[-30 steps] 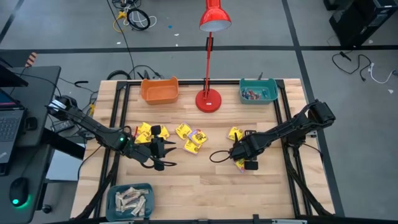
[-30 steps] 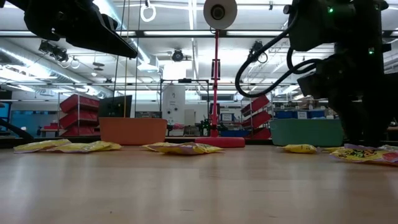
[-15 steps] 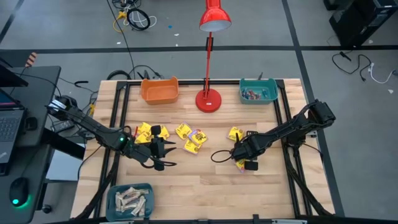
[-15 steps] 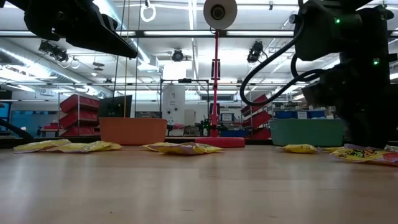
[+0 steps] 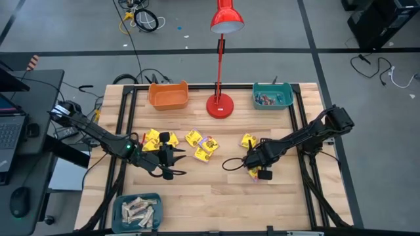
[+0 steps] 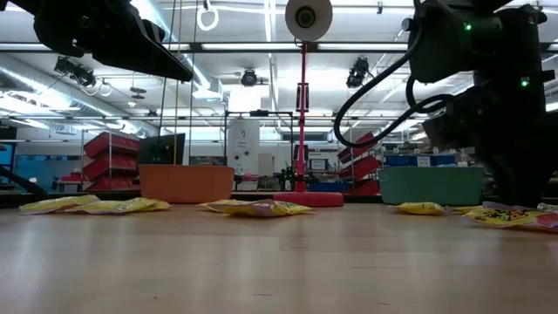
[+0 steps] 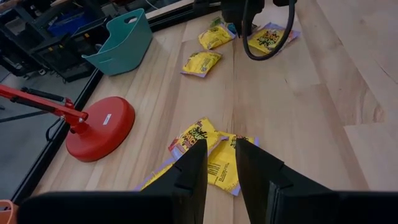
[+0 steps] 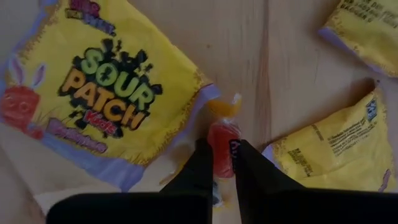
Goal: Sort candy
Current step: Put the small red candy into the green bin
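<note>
Yellow candy packets lie flat on the table in loose groups [image 5: 161, 139], [image 5: 202, 145], [image 5: 248, 140]. Between two of them [image 8: 106, 93], [image 8: 339, 155] lies a small red candy [image 8: 221, 138] with an orange twisted wrapper end [image 8: 225, 106]. My right gripper [image 5: 255, 172] points down at it, its fingers closed on it. My left gripper [image 5: 172, 164] hovers open near the table's left middle. In its wrist view, the left gripper [image 7: 221, 149] has nothing between its fingers and packets [image 7: 211, 155] lie beyond them. My right gripper pinches the red candy's body [image 8: 222, 149] between its two fingertips [image 8: 200, 163], one on each side. The fingers come from above, pointing down. The candy lies on the table, its orange twisted end sticking out past the fingertips.
An orange bin [image 5: 168, 95] and a teal bin [image 5: 273, 97] holding small candies stand at the far edge. A red lamp's base [image 5: 220, 105] stands between them. A teal bin of pale bars [image 5: 138, 211] sits near the front left. Bare wood lies in the near middle.
My right arm has shifted slightly over the packets at the table's right. The candy packets lie where they were, and my left arm has kept still.
</note>
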`<state>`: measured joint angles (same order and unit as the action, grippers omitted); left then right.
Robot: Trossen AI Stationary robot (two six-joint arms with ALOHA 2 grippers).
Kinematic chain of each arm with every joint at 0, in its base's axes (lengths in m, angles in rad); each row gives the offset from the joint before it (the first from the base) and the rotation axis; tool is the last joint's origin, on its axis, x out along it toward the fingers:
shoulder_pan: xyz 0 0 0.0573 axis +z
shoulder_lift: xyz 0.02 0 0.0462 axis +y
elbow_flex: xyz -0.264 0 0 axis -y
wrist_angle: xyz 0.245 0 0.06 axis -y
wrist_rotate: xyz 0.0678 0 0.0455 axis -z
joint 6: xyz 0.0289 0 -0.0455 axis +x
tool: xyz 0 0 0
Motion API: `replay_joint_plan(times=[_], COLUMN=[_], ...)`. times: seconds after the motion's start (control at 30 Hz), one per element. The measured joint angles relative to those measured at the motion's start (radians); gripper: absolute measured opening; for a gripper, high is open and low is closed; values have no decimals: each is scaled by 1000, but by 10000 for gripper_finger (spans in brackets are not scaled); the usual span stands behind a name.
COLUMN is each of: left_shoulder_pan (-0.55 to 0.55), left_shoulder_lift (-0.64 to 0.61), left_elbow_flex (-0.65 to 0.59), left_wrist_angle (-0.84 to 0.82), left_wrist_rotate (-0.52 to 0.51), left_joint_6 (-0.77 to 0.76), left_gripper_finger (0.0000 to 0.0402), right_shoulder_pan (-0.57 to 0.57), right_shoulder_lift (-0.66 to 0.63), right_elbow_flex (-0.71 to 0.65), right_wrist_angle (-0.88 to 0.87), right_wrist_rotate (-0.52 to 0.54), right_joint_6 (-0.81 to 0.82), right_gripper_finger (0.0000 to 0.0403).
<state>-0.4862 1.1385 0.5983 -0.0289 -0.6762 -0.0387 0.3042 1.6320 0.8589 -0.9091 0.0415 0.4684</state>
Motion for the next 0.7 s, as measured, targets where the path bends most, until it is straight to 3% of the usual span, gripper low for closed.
replay_joint_plan(times=[0.37,0.7], left_shoulder_pan=[0,0], left_shoulder_lift=[0,0], left_elbow_flex=[0,0], left_wrist_angle=[0,9], left_wrist_rotate=[0,0], left_joint_6=[0,2], left_gripper_finger=[88,88], right_shoulder_pan=[-6,-97], right_shoulder_lift=[0,0], right_elbow_flex=[109,240], right_wrist_angle=[-101,-94], right_wrist_rotate=[11,22], right_joint_6=[0,-133], right_gripper_finger=[28,27])
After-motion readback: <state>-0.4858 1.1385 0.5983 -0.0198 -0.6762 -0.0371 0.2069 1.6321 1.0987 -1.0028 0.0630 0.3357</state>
